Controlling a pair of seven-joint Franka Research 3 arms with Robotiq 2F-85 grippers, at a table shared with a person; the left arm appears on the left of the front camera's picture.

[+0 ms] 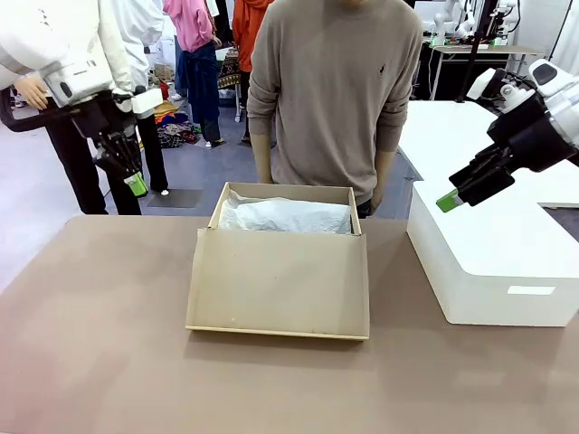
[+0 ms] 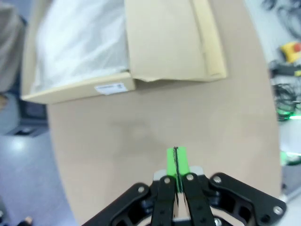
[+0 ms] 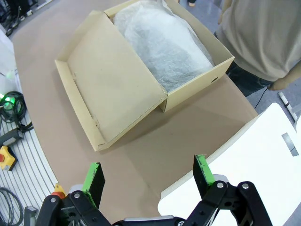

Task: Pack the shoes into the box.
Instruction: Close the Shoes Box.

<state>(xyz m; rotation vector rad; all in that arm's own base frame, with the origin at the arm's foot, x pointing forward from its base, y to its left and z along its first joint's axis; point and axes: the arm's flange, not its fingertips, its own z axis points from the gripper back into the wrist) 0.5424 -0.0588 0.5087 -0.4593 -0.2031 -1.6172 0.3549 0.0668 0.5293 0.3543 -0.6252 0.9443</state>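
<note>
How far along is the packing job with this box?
The box stands open, lid flat on the table, white tissue paper bulging inside; whether shoes lie under it I cannot tell. Nothing is in hand: the left gripper is shut and empty, the right gripper open and empty, both raised off the table. The lid at least is left to close.

A white block (image 1: 493, 271) rests on the brown table (image 1: 90, 362).

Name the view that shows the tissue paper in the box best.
Right wrist view: it looks down into the box, showing the tissue paper sharply. Front view sees it low, beyond the lid; left wrist view blurs it.
</note>
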